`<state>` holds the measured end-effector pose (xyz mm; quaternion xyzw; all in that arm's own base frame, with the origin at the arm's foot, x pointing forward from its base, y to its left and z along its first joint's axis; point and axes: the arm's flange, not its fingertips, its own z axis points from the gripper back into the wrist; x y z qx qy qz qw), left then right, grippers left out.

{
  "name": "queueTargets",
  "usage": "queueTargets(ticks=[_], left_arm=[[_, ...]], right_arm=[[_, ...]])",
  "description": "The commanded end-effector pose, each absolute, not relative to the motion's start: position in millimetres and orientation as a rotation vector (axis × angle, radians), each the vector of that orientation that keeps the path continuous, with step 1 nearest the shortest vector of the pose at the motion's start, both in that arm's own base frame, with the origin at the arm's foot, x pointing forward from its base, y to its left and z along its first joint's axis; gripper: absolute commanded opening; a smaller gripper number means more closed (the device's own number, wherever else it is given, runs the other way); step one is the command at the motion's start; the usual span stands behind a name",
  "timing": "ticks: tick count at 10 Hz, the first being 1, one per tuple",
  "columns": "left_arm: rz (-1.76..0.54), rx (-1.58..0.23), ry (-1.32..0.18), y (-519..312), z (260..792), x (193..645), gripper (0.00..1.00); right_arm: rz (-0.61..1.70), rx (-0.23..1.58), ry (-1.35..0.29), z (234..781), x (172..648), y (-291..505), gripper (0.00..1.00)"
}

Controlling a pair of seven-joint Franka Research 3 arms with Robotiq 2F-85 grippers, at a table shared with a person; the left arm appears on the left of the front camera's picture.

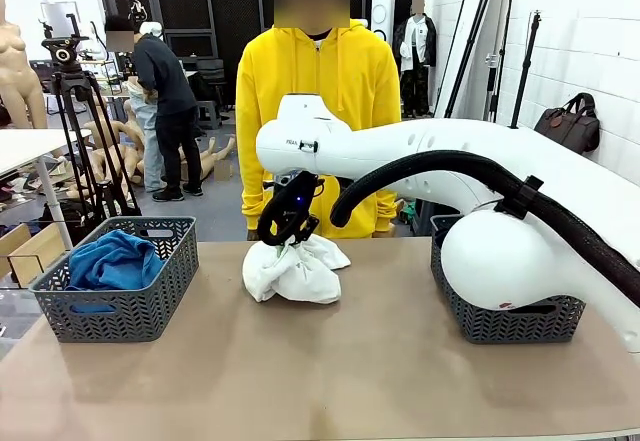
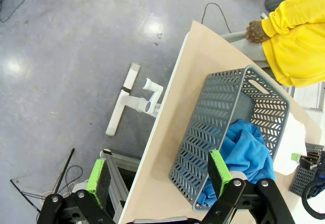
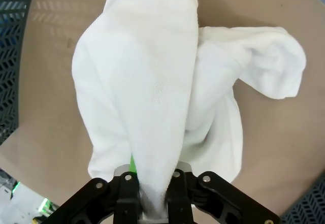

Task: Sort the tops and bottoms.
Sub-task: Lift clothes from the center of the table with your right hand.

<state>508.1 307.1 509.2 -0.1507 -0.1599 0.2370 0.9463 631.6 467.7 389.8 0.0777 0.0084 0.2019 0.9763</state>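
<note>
Left basket (image 1: 120, 306): grey lattice basket, lower left of the front view, on the tan table (image 1: 330, 381). A bright blue garment (image 1: 115, 261) is seen heaped inside it.
Left gripper (image 2: 157, 176): seen in its wrist view at the bottom edge, green pads spread wide, nothing between them; it hangs above the table edge beside the left basket, off the cloth.
White garment (image 1: 295, 269): bunched on the table at the centre of the front view, between the two baskets, in front of a person in a yellow hoodie (image 1: 315, 91).
Right gripper (image 1: 288, 223): reached across to frame centre, directly on top of the white garment. In its wrist view, a ridge of the white cloth is seen drawn up between the black fingers, which are pressed nearly together on it; most of the garment rests on the table.
Right basket (image 1: 505, 316): grey, lower right of the front view, largely hidden behind the right arm; contents cannot be told.
Step in hand (judged): pinch of the white garment before lifting.
Advice: the fold should be fully clamped before any rise; a straight vertical lift is preferred so trailing cloth clears the basket rim.
Risk: a thin fold may slip out.
</note>
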Motion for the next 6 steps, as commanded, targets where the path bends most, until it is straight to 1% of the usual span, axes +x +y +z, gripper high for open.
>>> queueTargets(ticks=[1,2,4,6], left_arm=[[0.502,-0.296,-0.328,306,510,507,1.00],[0.502,-0.296,-0.328,306,510,507,1.00],[0.502,-0.296,-0.328,306,510,507,1.00],[0.502,-0.296,-0.328,306,510,507,1.00]], right_arm=[[0.398,0.128,0.006,403,622,462,0.00],[0.390,0.114,-0.009,411,619,458,0.00],[0.376,0.095,-0.078,443,606,442,0.00],[0.348,0.026,-0.176,494,595,426,0.00]])
